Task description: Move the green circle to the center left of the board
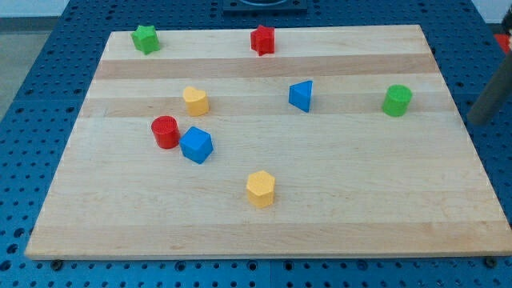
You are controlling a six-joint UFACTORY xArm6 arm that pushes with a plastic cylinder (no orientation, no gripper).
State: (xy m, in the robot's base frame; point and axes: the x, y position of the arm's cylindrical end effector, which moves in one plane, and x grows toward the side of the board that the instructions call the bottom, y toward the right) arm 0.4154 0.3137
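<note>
Board (264, 232) of pale wood lies on a blue perforated table (32, 96), and it carries eight small blocks. Nothing here is a container; the board is the only thing bearing others.

The green circle (397, 100) stands on the right side of the board, at mid depth, well apart from every other block. The blue triangular block (302, 95) is its nearest neighbour, off to its left near the board's middle.

Along the far edge sit the green star (146, 38) at the left corner and a red block (262, 39) — its shape hard to make out — near the middle. The yellow heart (195, 100) lies left of centre. Nearer and further left, the red cylinder (165, 131) and the blue cube-like block (196, 145) stand just beside each other, possibly touching. The yellow hexagon (261, 188) sits alone toward the near edge, close to the middle.

A dark rod (494, 92) shows at the right border of the view, beyond the board's right edge — blurred, and right of the green circle with a clear gap between them. My tip (481, 119) seems to end there off the board; there are no fingers on this arm to open or close.
</note>
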